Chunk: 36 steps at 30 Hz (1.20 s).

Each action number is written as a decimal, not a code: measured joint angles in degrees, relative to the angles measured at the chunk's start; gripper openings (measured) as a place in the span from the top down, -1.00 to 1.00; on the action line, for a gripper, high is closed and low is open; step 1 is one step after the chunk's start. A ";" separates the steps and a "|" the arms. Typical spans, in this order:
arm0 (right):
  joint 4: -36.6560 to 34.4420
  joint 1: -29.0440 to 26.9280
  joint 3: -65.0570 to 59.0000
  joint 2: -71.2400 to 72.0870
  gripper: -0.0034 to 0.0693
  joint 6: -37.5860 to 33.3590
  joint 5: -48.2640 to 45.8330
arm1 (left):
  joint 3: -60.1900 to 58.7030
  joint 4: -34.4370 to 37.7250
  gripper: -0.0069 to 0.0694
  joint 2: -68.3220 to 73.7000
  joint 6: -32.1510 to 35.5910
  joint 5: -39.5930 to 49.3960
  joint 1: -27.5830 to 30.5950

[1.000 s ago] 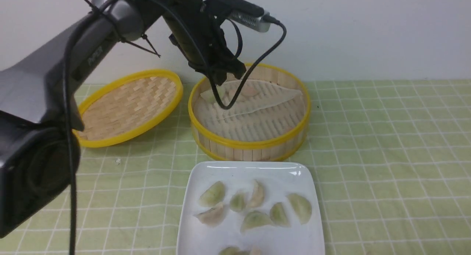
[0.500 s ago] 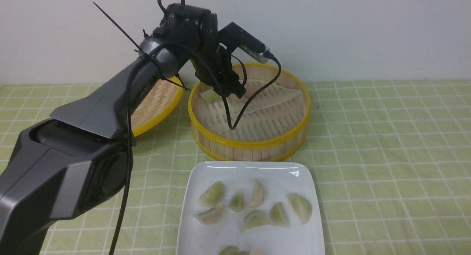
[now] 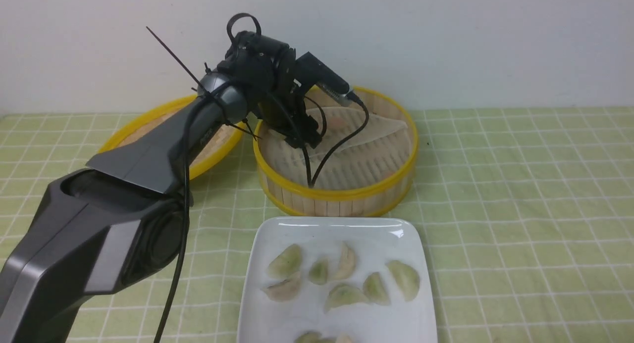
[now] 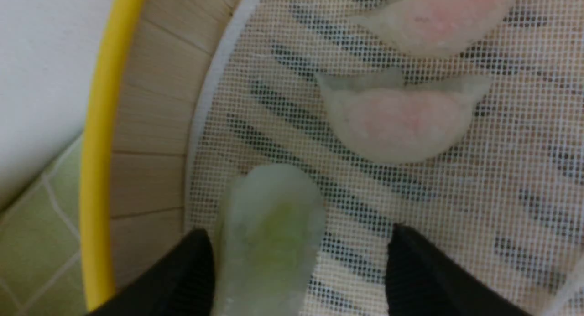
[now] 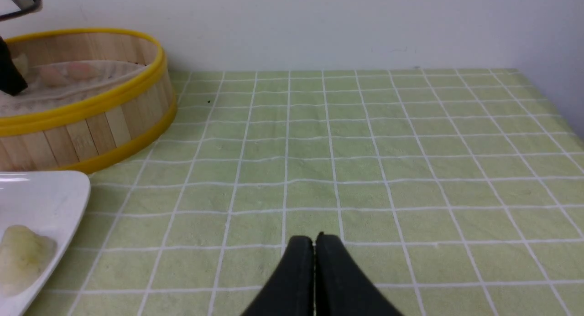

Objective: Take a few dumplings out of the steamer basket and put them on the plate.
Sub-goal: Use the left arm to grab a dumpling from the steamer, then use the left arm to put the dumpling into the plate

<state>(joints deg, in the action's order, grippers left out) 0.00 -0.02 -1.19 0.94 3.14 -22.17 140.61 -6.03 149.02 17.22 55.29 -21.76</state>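
The steamer basket (image 3: 346, 192) stands at the back middle of the table, its mesh liner (image 4: 456, 215) inside. My left gripper (image 3: 301, 137) reaches down into the basket's back left part; its jaws stand open. In the left wrist view the gripper (image 4: 299, 266) straddles a pale green dumpling (image 4: 269, 238) that lies against one finger (image 4: 191, 270). Two pinkish dumplings (image 4: 401, 124) lie beyond it. The white plate (image 3: 337, 229) in front holds several green dumplings (image 3: 342, 296). My right gripper (image 5: 314, 243) is shut and empty, low over the cloth right of the plate (image 5: 41, 193).
The shallow woven lid (image 3: 148, 130) lies left of the basket, partly behind my left arm. A cable (image 3: 317, 170) hangs from the wrist into the basket. The basket also shows in the right wrist view (image 5: 91, 106). A green checked cloth (image 3: 520, 209) covers the table; a wall stands behind.
My left arm has swung down and lowered the gripper into the basket's back left part, over the green dumpling. The plate's dumplings have not moved.
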 joint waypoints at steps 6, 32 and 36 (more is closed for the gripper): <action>0.00 0.00 0.00 0.00 0.91 0.00 0.00 | 0.00 -0.39 -0.11 0.17 -8.17 0.40 0.00; 0.00 0.00 0.00 0.00 0.91 0.00 0.00 | 8.65 8.83 0.34 -13.01 -8.43 16.32 0.07; 0.00 0.00 0.00 0.00 0.91 0.00 0.00 | -1.53 13.12 0.34 -20.98 -8.43 16.32 -1.24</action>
<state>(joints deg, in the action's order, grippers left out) 0.00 -0.02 -1.19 0.94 3.14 -22.17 139.09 7.09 128.04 8.79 71.61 -23.00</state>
